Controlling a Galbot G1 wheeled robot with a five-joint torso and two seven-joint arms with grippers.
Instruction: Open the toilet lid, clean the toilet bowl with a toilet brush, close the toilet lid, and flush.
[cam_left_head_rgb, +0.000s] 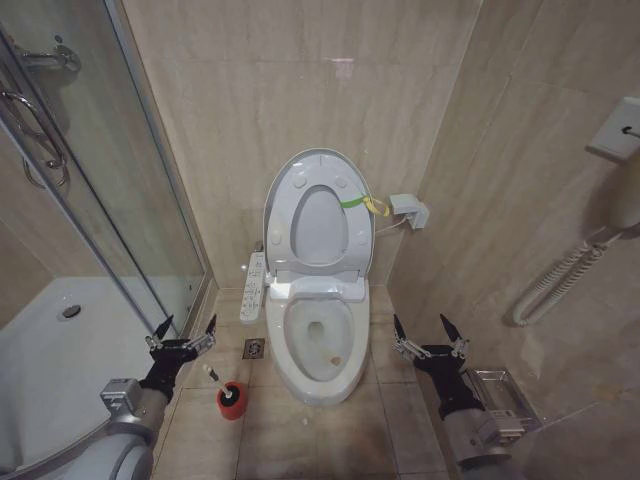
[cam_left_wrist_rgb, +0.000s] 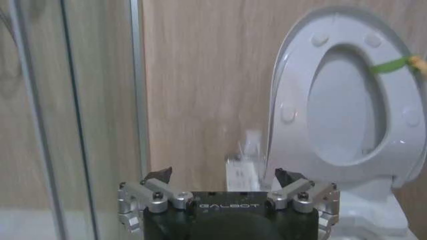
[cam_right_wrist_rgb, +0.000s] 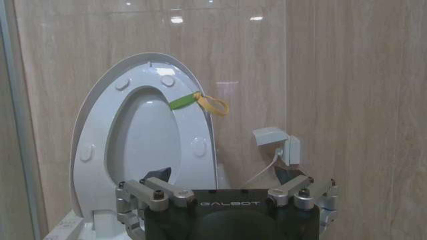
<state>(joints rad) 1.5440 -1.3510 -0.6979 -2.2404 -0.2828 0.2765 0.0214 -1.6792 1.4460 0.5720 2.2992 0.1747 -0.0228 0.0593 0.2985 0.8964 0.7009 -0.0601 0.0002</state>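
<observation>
Toilet bowl (cam_left_head_rgb: 318, 345) sits against the tiled back wall, between the glass shower enclosure (cam_left_head_rgb: 90, 200) on the robot's left and the side wall on its right. Bowl is exposed, a small brownish spot visible inside.

Toilet lid (cam_left_head_rgb: 318, 215) stands upright, leaning back against the wall together with the seat ring; yellow-green band (cam_left_head_rgb: 362, 203) tied at its edge on the robot's right. Opening step looks done.

Button strip (cam_left_head_rgb: 254, 288) lies beside the bowl on the robot's left.

Left pincer (cam_left_head_rgb: 183, 334) hovers over the floor left of the bowl, jaws spread wide, holding nothing. Right pincer (cam_left_head_rgb: 430, 336) hovers right of the bowl, likewise wide open and empty.

Toilet brush (cam_left_head_rgb: 222, 386) stands in its red cup (cam_left_head_rgb: 231, 401) on the floor, just below and slightly right of the left pincer, handle tilted up towards it.

Judgement: step in hand is fetching the brush. Left pincer is the near one. Best to descend along the handle's tilt, close on the upper handle, and lift straight out so the cup does not tip.
</observation>
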